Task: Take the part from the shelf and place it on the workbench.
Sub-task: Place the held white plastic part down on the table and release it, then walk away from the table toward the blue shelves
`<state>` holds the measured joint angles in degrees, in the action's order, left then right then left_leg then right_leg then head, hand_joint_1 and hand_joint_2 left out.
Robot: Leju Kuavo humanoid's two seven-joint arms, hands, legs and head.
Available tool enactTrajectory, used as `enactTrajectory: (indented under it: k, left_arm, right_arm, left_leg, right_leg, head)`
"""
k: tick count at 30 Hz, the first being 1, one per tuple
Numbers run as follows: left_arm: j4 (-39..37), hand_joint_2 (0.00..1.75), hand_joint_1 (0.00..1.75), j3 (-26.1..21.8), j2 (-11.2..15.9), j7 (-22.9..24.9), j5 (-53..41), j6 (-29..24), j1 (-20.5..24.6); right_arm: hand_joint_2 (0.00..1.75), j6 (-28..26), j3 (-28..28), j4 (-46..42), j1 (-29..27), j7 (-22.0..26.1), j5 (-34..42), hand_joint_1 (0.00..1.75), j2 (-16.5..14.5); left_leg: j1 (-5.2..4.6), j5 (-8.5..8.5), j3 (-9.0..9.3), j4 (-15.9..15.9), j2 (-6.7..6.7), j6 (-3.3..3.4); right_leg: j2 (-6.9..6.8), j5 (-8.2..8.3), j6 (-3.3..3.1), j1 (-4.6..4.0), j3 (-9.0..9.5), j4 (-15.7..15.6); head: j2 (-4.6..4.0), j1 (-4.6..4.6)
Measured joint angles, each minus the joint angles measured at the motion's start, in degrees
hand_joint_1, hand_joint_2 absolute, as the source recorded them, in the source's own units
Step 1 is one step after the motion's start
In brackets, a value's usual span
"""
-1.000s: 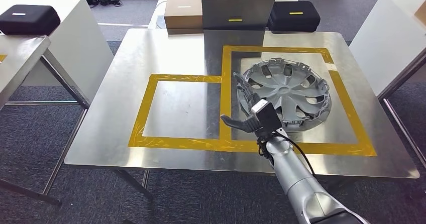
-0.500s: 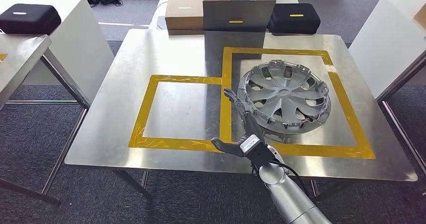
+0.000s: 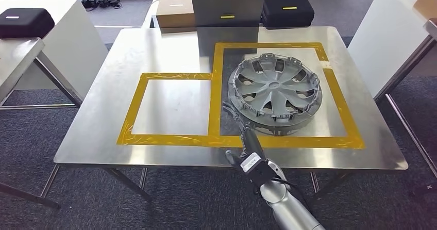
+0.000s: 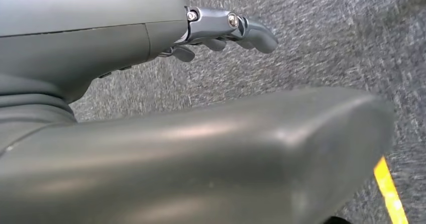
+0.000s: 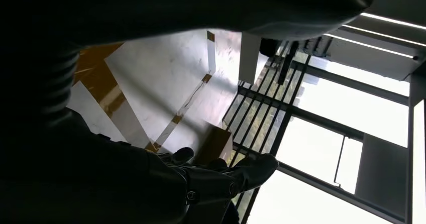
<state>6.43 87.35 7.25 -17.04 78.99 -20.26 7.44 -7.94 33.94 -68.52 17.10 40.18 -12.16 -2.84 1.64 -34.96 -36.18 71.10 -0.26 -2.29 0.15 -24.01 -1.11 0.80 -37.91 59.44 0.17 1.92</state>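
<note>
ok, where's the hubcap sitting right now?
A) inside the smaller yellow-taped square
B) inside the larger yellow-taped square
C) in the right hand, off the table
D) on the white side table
B: the hubcap lies flat on the workbench within the larger taped square; the right hand hangs at the table's near edge, holding nothing.

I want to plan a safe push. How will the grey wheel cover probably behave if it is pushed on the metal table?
The wheel cover lies flat inside the yellow tape square, so it should slide rather than roll or tip. The polished table looks slippery. Its thin, open spokes suggest a light part whose rim clips may be fragile.
</note>
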Motion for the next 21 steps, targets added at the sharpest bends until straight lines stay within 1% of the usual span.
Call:
enactTrajectory:
  k: [1, 2, 3, 4, 5, 6, 7, 8, 9, 10, 11, 12, 13, 14, 15, 16, 17, 18, 19, 20, 21]
  left_arm:
    - [0.0, 0.0, 0.0, 0.0, 0.0, 0.1, -0.2, 0.1, 0.1]
    - [0.0, 0.0, 0.0, 0.0, 0.1, 0.1, -0.3, 0.2, 0.3]
    - [0.0, 0.0, 0.0, 0.0, 0.1, 0.2, -0.5, 0.3, 0.4]
    - [0.0, 0.0, 0.0, 0.0, 0.1, 0.3, -0.6, 0.4, 0.6]
    - [0.0, 0.0, 0.0, 0.1, 0.2, 0.3, -0.7, 0.4, 0.7]
    - [0.0, 0.0, 0.0, 0.1, 0.2, 0.3, -0.8, 0.4, 0.7]
    - [0.0, 0.0, 0.0, 0.1, 0.2, 0.4, -0.9, 0.4, 0.7]
    - [0.0, 0.0, 0.0, 0.1, 0.1, 0.4, -0.9, 0.4, 0.7]
    - [0.0, 0.0, 0.0, 0.1, 0.1, 0.4, -1.0, 0.5, 0.8]
    - [0.0, 0.0, 0.0, 0.1, 0.1, 0.5, -1.0, 0.5, 0.8]
    - [0.0, 0.0, 0.0, 0.1, 0.1, 0.5, -1.0, 0.5, 0.8]
    - [0.0, 0.0, 0.0, 0.1, 0.1, 0.5, -1.1, 0.5, 0.8]
    - [0.0, 0.0, 0.0, 0.1, 0.1, 0.5, -1.1, 0.5, 0.8]
    - [0.0, 0.0, 0.0, 0.1, 0.1, 0.5, -1.2, 0.5, 0.8]
    - [0.0, 0.0, 0.0, 0.1, 0.1, 0.6, -1.2, 0.5, 0.8]
    - [0.0, 0.0, 0.0, 0.1, 0.1, 0.7, -1.3, 0.5, 0.8]
    - [0.0, 0.0, 0.0, 0.1, 0.1, 0.8, -1.4, 0.5, 0.9]
    - [0.0, 0.0, 0.0, 0.1, 0.1, 0.8, -1.5, 0.5, 0.9]
    - [0.0, 0.0, 0.0, 0.1, 0.0, 0.9, -1.6, 0.5, 1.0]
    - [0.0, 0.0, 0.0, 0.1, 0.0, 0.9, -1.6, 0.5, 1.0]
    - [0.0, 0.0, 0.0, 0.1, 0.0, 1.0, -1.6, 0.5, 1.0]
  right_arm:
    - [0.0, 0.2, 0.0, -0.4, -0.3, 0.0, 0.1, 0.0, 0.0]
    - [0.0, 0.4, 0.0, -0.9, -0.6, 0.0, 0.2, 0.0, 0.1]
    - [0.0, 0.6, 0.0, -1.4, -0.8, 0.0, 0.2, 0.0, 0.2]
    - [0.0, 0.6, 0.0, -1.8, -1.0, 0.0, 0.1, 0.0, 0.2]
    - [0.0, 0.4, 0.1, -2.2, -1.2, 0.0, -0.1, 0.0, 0.3]
    - [0.0, 0.1, 0.1, -2.4, -1.3, 0.0, -0.4, 0.0, 0.4]
    - [0.0, -0.2, 0.1, -2.6, -1.5, 0.0, -0.8, 0.0, 0.5]
    - [0.0, -0.4, 0.2, -2.8, -1.7, 0.0, -1.0, 0.0, 0.7]
    - [0.0, -0.6, 0.2, -2.9, -1.8, 0.0, -1.2, 0.0, 0.9]
    - [0.0, -0.5, 0.2, -2.9, -1.8, 0.0, -1.3, 0.0, 1.1]
    - [0.0, -0.4, 0.2, -2.9, -1.8, 0.0, -1.4, 0.0, 1.2]
    - [0.0, -0.4, 0.3, -2.9, -1.9, 0.0, -1.5, 0.0, 1.3]
    - [0.0, -0.3, 0.3, -2.9, -1.9, 0.0, -1.6, 0.0, 1.5]
    - [0.0, -0.1, 0.3, -2.9, -1.9, 0.0, -1.7, 0.0, 1.6]
    - [0.0, 0.0, 0.3, -2.9, -1.9, 0.0, -1.7, 0.0, 1.6]
    - [0.0, 0.3, 0.3, -2.9, -1.9, 0.0, -1.7, 0.0, 1.7]
    - [0.0, 0.5, 0.3, -2.9, -1.8, 0.0, -1.8, 0.0, 1.7]
    - [0.0, 0.7, 0.3, -2.9, -1.8, 0.0, -1.8, 0.0, 1.7]
    - [0.0, 0.8, 0.3, -2.9, -1.7, 0.0, -1.9, 0.0, 1.7]
    - [0.0, 0.9, 0.3, -2.9, -1.7, -0.1, -2.0, 0.0, 1.7]
    - [0.0, 1.1, 0.3, -2.9, -1.7, -0.3, -2.1, 0.0, 1.7]
  left_leg:
    - [-0.21, 1.19, 3.06, -4.4, 0.0, 0.43]
    - [-0.48, 2.18, 5.52, -8.4, 0.02, 0.72]
    - [-0.76, 2.93, 7.24, -11.3, 0.01, 0.94]
    - [-1.02, 3.34, 7.98, -12.8, 0.0, 1.13]
    - [-1.26, 3.69, 7.7, -12.8, -0.01, 1.29]
    - [-1.35, 4.21, 7.48, -12.9, -0.03, 1.59]
    - [-1.31, 4.83, 7.17, -13.0, 0.09, 1.98]
    - [-1.22, 5.51, 6.72, -13.2, 0.2, 2.43]
    - [-1.1, 6.26, 6.1, -13.3, 0.34, 2.81]
    - [-1.04, 6.98, 5.38, -13.4, 0.48, 3.11]
    - [-1.07, 7.64, 4.54, -13.4, 0.52, 3.33]
    - [-1.12, 8.29, 3.67, -13.3, 0.57, 3.4]
    - [-1.16, 8.94, 2.76, -13.2, 0.61, 3.42]
    - [-1.2, 9.56, 1.84, -13.1, 0.63, 3.37]
    - [-1.22, 10.13, 0.95, -12.9, 0.64, 3.27]
    - [-1.23, 10.64, 0.16, -12.8, 0.64, 3.13]
    - [-1.26, 11.1, -0.49, -12.5, 0.63, 2.95]
    - [-1.28, 11.55, -0.91, -12.4, 0.6, 2.69]
    - [-1.3, 11.98, -1.12, -12.3, 0.58, 2.36]
    - [-1.3, 12.48, -1.21, -12.4, 0.56, 1.98]
    - [-1.27, 13.02, -1.23, -12.6, 0.53, 1.55]
  right_leg:
    - [0.01, 0.44, 0.12, -0.06, -0.39, 0.0]
    - [0.0, 0.87, 0.35, -0.15, -0.61, 0.0]
    - [-0.01, 1.26, 0.66, -0.16, -0.72, -0.1]
    - [-0.03, 1.67, 1.05, -0.13, -0.72, -0.3]
    - [-0.05, 2.09, 1.49, -0.06, -0.64, -0.5]
    - [-0.05, 2.56, 1.92, 0.04, -0.62, -0.8]
    - [0.01, 2.68, 2.29, 0.15, -0.74, -0.8]
    - [0.05, 1.76, 2.59, 0.19, -1.1, -0.2]
    - [0.09, -0.22, 2.85, 0.19, -1.76, 1.4]
    - [0.12, -3.19, 3.04, 0.23, -2.7, 4.3]
    - [0.09, -6.35, 3.22, 0.18, -3.71, 8.1]
    - [0.09, -8.68, 3.37, 0.18, -4.47, 11.8]
    - [0.09, -9.76, 3.44, 0.16, -4.62, 14.6]
    - [0.09, -9.52, 3.42, 0.14, -3.85, 15.5]
    - [0.09, -8.35, 3.3, 0.11, -1.99, 14.4]
    - [0.08, -7.02, 3.08, 0.05, 0.79, 11.5]
    - [0.07, -6.63, 2.74, -0.09, 4.11, 7.2]
    - [0.05, -6.68, 2.38, -0.28, 6.88, 3.5]
    - [0.07, -7.09, 2.0, -0.47, 8.7, 0.7]
    - [0.08, -7.51, 1.6, -0.65, 9.51, -0.9]
    - [0.1, -7.14, 1.22, -0.74, 9.38, -1.2]
  head:
    - [0.0, 0.05]
    - [0.0, 0.07]
    - [0.0, 0.08]
    - [0.0, 0.09]
    - [0.0, 0.09]
    - [0.0, 0.1]
    - [0.0, 0.12]
    - [0.0, 0.05]
    - [0.0, -0.12]
    - [0.0, -0.32]
    - [0.0, -0.53]
    - [0.0, -0.67]
    - [0.0, -0.74]
    - [0.0, -0.78]
    - [0.0, -0.83]
    - [0.0, -0.87]
    - [0.0, -0.91]
    - [0.0, -0.86]
    - [0.0, -0.84]
    - [0.0, -0.82]
    - [0.0, -0.8]
